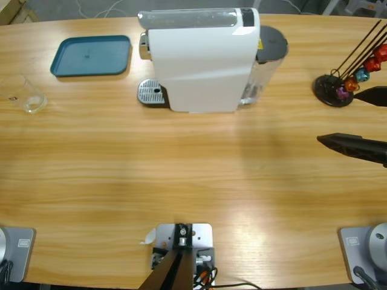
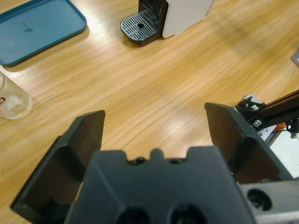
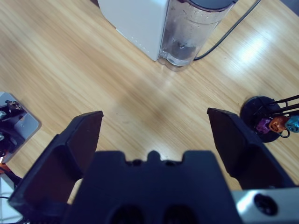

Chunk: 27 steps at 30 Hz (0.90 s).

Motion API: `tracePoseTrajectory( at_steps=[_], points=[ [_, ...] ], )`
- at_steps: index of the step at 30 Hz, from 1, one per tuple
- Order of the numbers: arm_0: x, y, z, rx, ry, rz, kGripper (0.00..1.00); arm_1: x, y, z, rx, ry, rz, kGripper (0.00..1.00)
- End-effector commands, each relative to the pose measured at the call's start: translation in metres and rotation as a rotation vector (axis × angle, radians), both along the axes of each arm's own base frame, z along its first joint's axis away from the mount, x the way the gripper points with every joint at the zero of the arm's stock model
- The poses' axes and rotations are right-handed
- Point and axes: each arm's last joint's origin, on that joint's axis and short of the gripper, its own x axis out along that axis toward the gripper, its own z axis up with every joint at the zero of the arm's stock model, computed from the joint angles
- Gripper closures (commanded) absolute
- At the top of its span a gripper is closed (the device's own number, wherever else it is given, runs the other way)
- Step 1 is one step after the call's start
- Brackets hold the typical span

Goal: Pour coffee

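Note:
A clear glass tumbler (image 1: 25, 95) stands at the table's left edge; in the left wrist view the tumbler (image 2: 11, 100) looks almost colourless, and I cannot make out coffee in it. The white coffee machine (image 1: 202, 57) stands at the back middle, its round drip grate (image 1: 151, 92) bare. My left gripper (image 2: 154, 114) is open over bare wood, well short of the tumbler and grate (image 2: 138, 25); it is out of the high view. My right gripper (image 1: 337, 116) is open at the right edge and holds nothing (image 3: 155, 115).
A teal tray (image 1: 92, 56) lies at the back left, beyond the tumbler. A black capsule stand (image 1: 334, 89) with coloured capsules on wire stems sits right beside the right gripper's upper jaw. The machine's water tank (image 3: 191, 28) and cable are ahead of the right gripper.

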Motion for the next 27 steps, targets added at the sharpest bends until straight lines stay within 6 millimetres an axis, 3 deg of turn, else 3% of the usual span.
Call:
tracePoseTrajectory(
  at_steps=[1,7,9,13,16,19,22,24,27],
  points=[
    [0.003,-0.002,-0.006,0.018,0.017,0.004,0.073,-0.006,-0.008,-0.009,-0.030,0.000,0.004,0.000],
    [0.003,-0.002,-0.005,0.014,0.014,0.005,0.073,-0.006,-0.008,-0.008,-0.028,-0.002,0.004,0.000],
    [0.012,-0.007,0.009,0.009,0.001,0.011,0.074,-0.008,-0.012,-0.008,-0.016,-0.011,0.004,0.000],
    [0.070,-0.044,0.064,-0.057,0.088,0.086,0.073,-0.006,-0.009,-0.008,-0.026,-0.004,0.004,0.000],
    [0.127,-0.081,0.085,-0.156,0.251,0.184,0.074,-0.006,-0.009,-0.008,-0.027,-0.004,0.005,0.000],
    [0.188,-0.114,0.088,-0.301,0.420,0.318,0.075,-0.007,-0.009,-0.009,-0.026,-0.004,0.005,0.000],
    [0.233,-0.139,0.084,-0.401,0.524,0.332,0.093,-0.007,-0.009,-0.008,-0.026,-0.005,0.005,0.000],
    [0.256,-0.155,0.079,-0.415,0.579,0.286,0.092,-0.007,-0.009,-0.009,-0.025,-0.003,0.005,0.000],
    [0.274,-0.169,0.068,-0.420,0.645,0.250,0.092,-0.007,-0.010,-0.008,-0.021,-0.006,0.005,0.000]
  ],
)
